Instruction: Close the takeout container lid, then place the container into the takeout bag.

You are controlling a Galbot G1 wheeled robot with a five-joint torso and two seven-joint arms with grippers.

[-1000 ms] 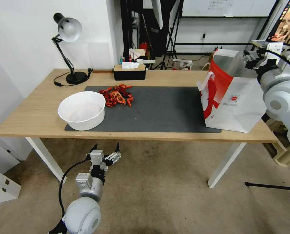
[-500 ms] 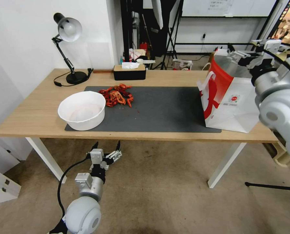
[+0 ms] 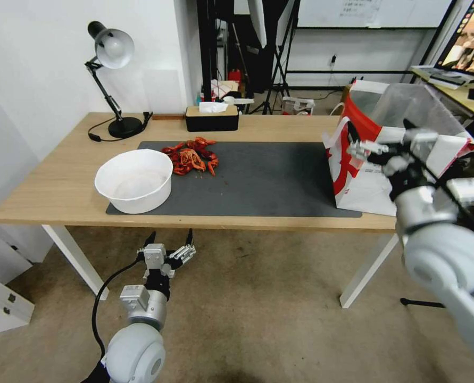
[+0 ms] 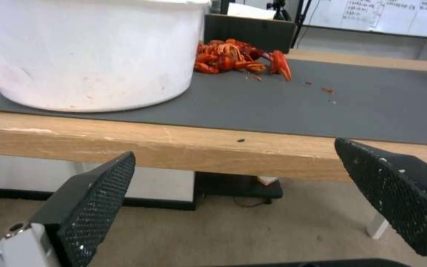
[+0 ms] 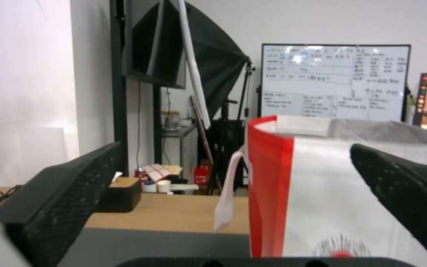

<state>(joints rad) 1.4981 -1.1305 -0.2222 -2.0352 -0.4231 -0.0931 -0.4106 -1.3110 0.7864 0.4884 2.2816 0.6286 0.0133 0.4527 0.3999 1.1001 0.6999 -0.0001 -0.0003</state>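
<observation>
Head view: the takeout bag [image 3: 377, 175] stands at the bench's [image 3: 56, 186] three o'clock end, mouth open, its contents hidden. The right end effector [image 3: 377, 139] hangs before it, fingers apart. The left end effector [image 3: 168, 239] waits below the front edge — spread, empty.

Left wrist view: a white bowl [image 4: 90, 52] sits on the dark mat [image 4: 297, 107], red crayfish [image 4: 238, 61] piled beside it.

Right wrist view: the bag's red panel — just ahead.

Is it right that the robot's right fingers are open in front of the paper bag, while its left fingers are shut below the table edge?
Not quite. The left gripper does sit below the table edge, but its fingers are open, spread wide apart in the left wrist view. The right gripper is open in front of the takeout bag, as you said.
</observation>
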